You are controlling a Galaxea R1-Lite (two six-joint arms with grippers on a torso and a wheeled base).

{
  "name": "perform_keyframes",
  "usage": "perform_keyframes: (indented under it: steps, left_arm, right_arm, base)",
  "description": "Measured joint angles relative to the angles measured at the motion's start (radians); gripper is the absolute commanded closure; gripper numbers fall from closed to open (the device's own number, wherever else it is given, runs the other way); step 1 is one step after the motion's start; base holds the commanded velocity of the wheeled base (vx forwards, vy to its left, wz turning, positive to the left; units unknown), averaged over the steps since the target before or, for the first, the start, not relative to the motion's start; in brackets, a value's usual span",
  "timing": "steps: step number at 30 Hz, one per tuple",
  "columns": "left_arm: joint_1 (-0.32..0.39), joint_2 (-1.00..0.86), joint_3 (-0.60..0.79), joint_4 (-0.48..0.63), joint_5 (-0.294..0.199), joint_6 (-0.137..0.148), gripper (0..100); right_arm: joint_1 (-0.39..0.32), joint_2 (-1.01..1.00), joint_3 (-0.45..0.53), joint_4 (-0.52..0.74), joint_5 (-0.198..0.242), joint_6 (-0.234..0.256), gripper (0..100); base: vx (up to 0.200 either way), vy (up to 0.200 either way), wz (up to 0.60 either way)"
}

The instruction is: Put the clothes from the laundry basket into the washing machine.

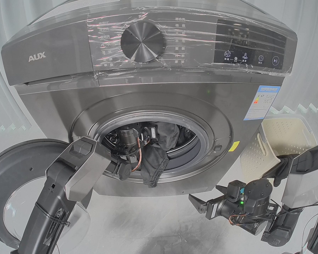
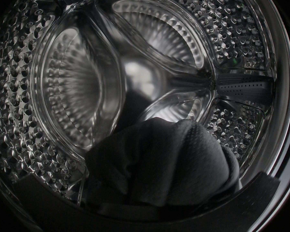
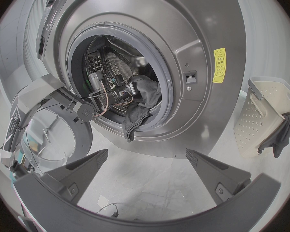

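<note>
The grey washing machine (image 1: 166,92) stands with its round door (image 1: 14,170) swung open to the left. My left gripper (image 1: 150,133) is inside the drum mouth, shut on a dark garment (image 1: 155,159) that rises at the gripper and hangs down over the door rim. In the left wrist view the same dark garment (image 2: 164,158) bunches up in front of the steel drum (image 2: 87,81) and hides the fingers. My right gripper (image 1: 201,201) hangs open and empty low in front of the machine; its fingers (image 3: 87,168) are spread wide. The cream laundry basket (image 1: 289,131) sits at the right.
Another dark garment (image 1: 282,168) drapes over the basket's rim (image 3: 264,113), close beside my right arm. The pale floor (image 1: 159,219) lies open between the machine and the right gripper. The open door takes up the lower left.
</note>
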Motion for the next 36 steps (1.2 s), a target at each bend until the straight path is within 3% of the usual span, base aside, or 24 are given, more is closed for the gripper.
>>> perform_keyframes:
  steps: [7, 13, 18, 24, 25, 36]
  left_arm:
    - [-0.011, -0.016, 0.090, -0.007, -0.036, -0.003, 0]
    - [-0.036, -0.073, 0.285, -0.007, -0.139, 0.000, 0]
    - [-0.054, -0.118, 0.427, -0.010, -0.207, 0.029, 0]
    - [-0.060, -0.123, 0.463, -0.010, -0.213, 0.036, 0]
    - [-0.060, -0.123, 0.463, -0.011, -0.212, 0.037, 100]
    - [-0.055, -0.112, 0.449, -0.021, -0.206, 0.052, 100]
  right_arm:
    - [-0.001, 0.001, 0.000, 0.000, 0.000, 0.000, 0]
    - [-0.001, 0.002, 0.001, 0.000, 0.000, 0.000, 0]
    - [0.000, 0.002, 0.002, 0.000, 0.000, 0.000, 0]
    - [0.000, 0.002, 0.001, 0.000, 0.000, 0.000, 0]
    - [0.000, 0.002, 0.001, 0.000, 0.000, 0.000, 0]
    - [0.000, 0.002, 0.000, 0.000, 0.000, 0.000, 0]
  base:
    - [0.000, 0.000, 0.00]
    - [0.000, 0.000, 0.00]
    - [0.000, 0.000, 0.00]
    - [0.000, 0.000, 0.00]
    - [0.000, 0.000, 0.00]
    - [0.000, 0.000, 0.00]
